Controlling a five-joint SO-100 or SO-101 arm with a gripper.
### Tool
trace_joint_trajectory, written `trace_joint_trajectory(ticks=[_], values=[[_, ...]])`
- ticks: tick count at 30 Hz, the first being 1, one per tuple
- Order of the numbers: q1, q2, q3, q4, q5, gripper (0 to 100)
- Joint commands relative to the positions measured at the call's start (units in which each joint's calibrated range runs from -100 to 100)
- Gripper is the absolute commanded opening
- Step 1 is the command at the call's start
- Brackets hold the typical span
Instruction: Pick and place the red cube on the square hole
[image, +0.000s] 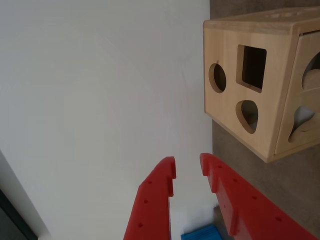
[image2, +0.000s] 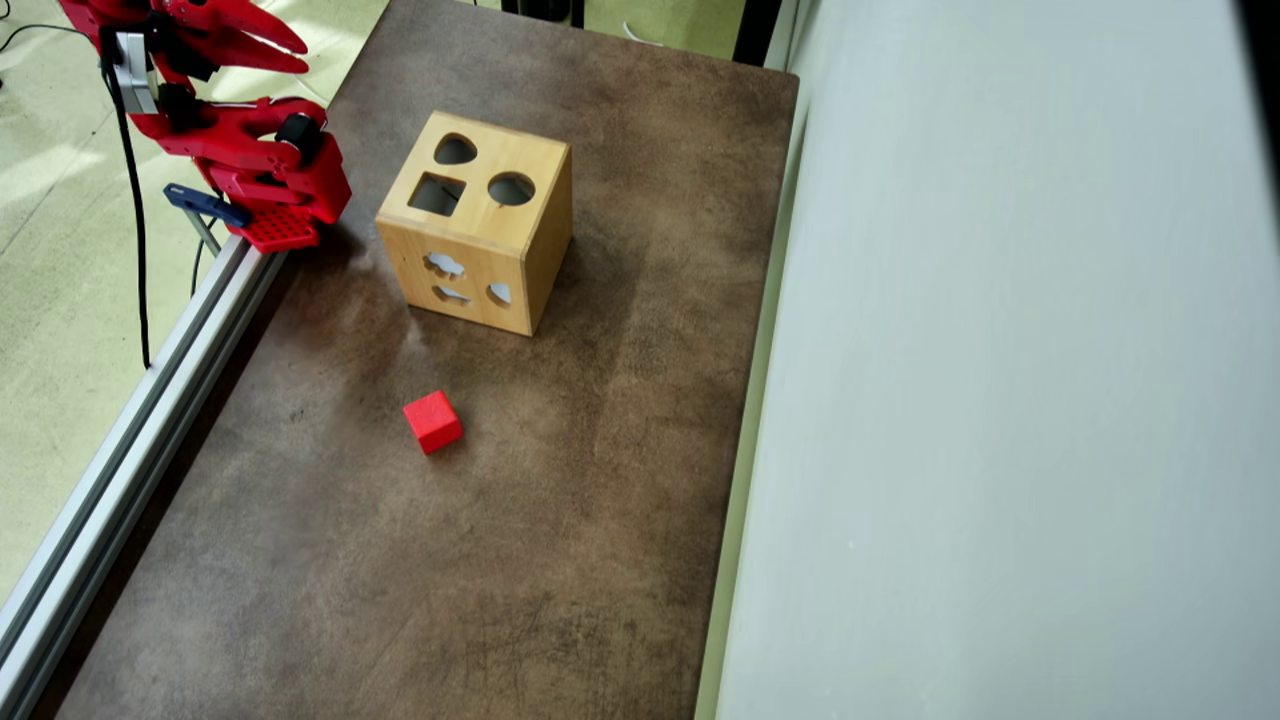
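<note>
One red cube (image2: 432, 421) lies on the worktop (image2: 560, 520), well apart from the wooden box (image2: 478, 236); only the overhead view shows it. Square hole (image: 251, 67) empty. Gripper (image: 188, 167) jaws open, empty.

One red cube (image2: 432, 421); one wooden box (image2: 478, 240); one square hole (image2: 437, 194) on top.

This looks like a home or hobby robotics corner rather than a lab or workshop: a brown, mottled leather-like desk (image2: 620, 520) stands against a plain pale wall (image2: 1000, 400), edged on its left in the overhead view by a silver aluminium rail (image2: 130, 440). A red 3D-printed robot arm (image2: 250, 150) is fixed there with a blue clamp (image2: 205, 205), above pale green flooring (image2: 60, 300). A light wooden shape-sorter toy box (image2: 480, 235) sits on the desk
</note>
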Motion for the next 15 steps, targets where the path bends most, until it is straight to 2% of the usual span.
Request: trace_joint_trajectory(ticks=[1, 9, 15], values=[[0.1, 0.2, -0.2, -0.3, 0.3, 9], [0.2, 0.6, -0.3, -0.3, 0.3, 9], [0.2, 9.6, -2.9, -0.3, 0.3, 9]])
